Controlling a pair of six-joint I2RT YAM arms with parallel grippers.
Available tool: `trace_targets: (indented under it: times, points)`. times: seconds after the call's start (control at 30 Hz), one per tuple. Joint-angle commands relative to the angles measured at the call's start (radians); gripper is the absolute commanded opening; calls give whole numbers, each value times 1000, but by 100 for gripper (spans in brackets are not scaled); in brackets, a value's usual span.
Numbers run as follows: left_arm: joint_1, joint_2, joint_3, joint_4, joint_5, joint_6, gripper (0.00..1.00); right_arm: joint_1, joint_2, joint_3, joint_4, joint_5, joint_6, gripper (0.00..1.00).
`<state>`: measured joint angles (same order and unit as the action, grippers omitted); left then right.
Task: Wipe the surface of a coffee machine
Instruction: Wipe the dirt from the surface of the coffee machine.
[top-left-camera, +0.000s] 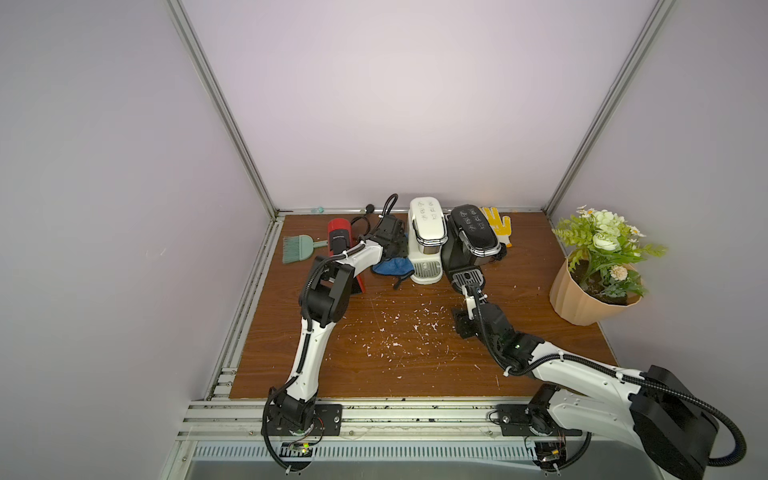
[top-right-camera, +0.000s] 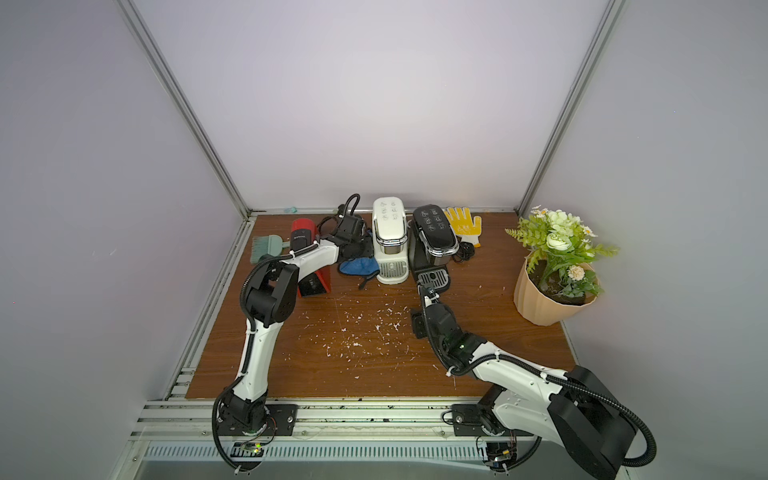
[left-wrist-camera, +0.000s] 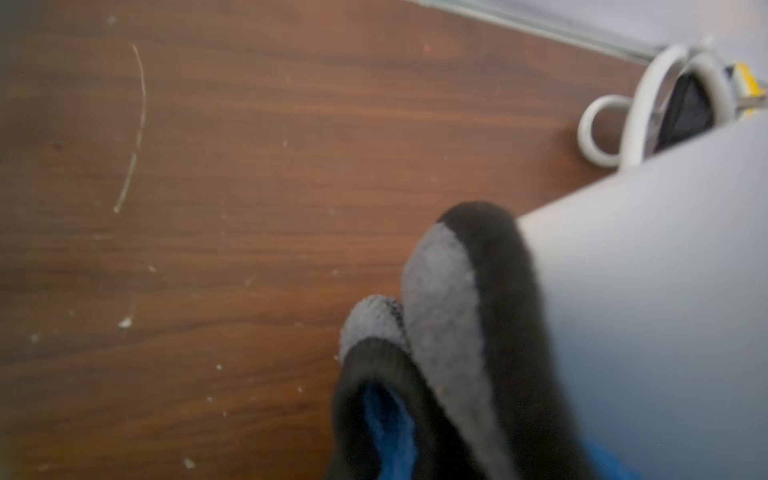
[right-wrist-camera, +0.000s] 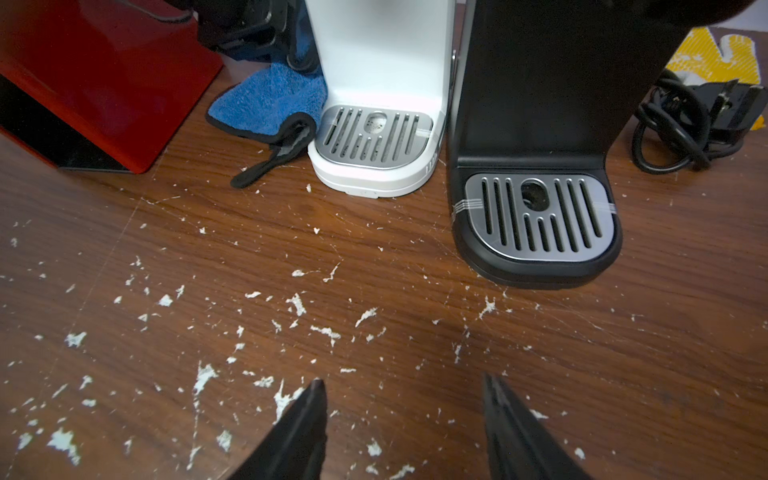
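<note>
Three coffee machines stand in a row at the back of the table: red, white and black. My left gripper sits low between the red and white machines, shut on a blue cloth with a black edge. In the left wrist view the cloth covers the jaws and lies against the white machine's side. My right gripper is open and empty, low over the table, a short way in front of the black machine's drip tray.
A potted plant stands at the right edge. A yellow glove and a coiled black cable lie to the right of the black machine. A green hand brush lies far left. White flecks dot the wooden table.
</note>
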<state>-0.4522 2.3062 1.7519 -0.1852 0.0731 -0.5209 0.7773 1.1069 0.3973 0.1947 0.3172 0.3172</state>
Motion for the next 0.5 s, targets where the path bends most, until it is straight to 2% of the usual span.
trace_targets:
  times: [0.0,0.27,0.47]
  points:
    - [-50,-46,-11,-22,59,16,0,-1,-20,-2,14,9,-12,62]
    - [-39,-199,18,-23,50,44,0,-1,-31,-7,13,14,-9,62]
    - [-39,-268,121,-63,33,76,0,-2,-19,-4,13,9,-8,62]
